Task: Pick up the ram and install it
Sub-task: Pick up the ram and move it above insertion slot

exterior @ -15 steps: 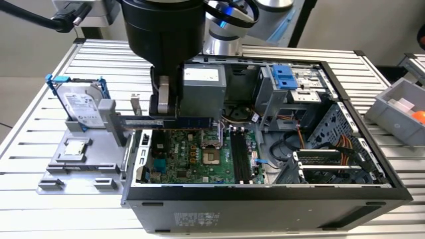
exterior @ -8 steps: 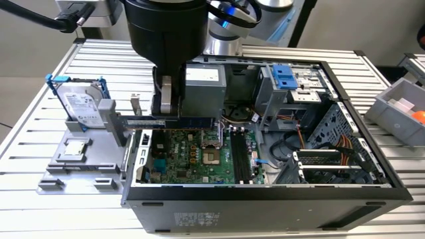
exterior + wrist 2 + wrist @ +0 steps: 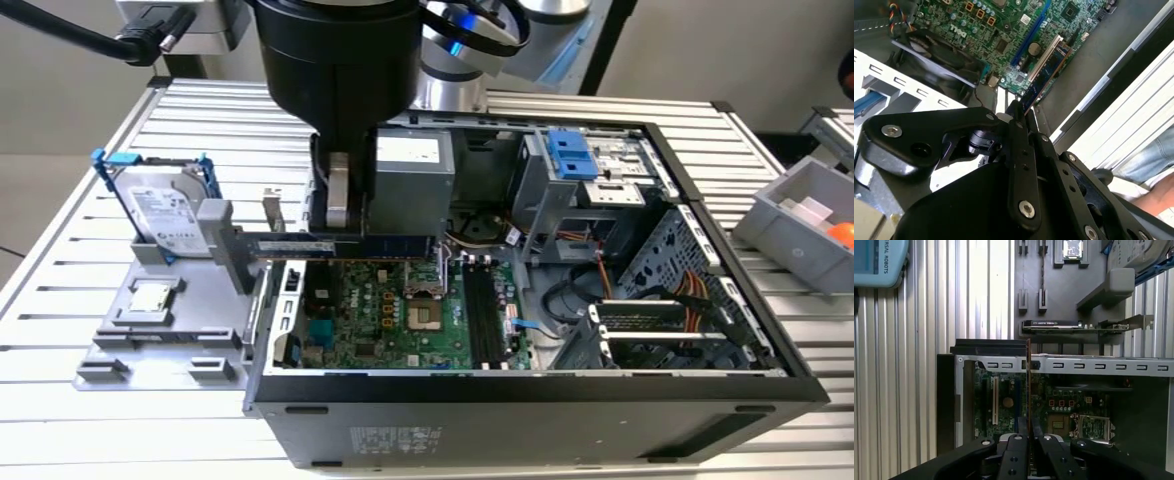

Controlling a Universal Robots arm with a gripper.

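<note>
Tool (image 3: 343,228) clenched on the ram (image 3: 400,243), jaws pinched on both flat faces near mid-length. Ram held level, on its long edge, over the open computer case (image 3: 534,400), above the wall nearest the grey holder (image 3: 200,340), around mid-table (image 3: 40,300). In the exterior view the arm's black body hides the tool's upper part. First wrist view gives the ram (image 3: 1028,375) edge-on, a thin line. Second wrist view shows the ram (image 3: 1046,70) slantwise over the motherboard (image 3: 1004,30); can't tell whether they touch.
</note>
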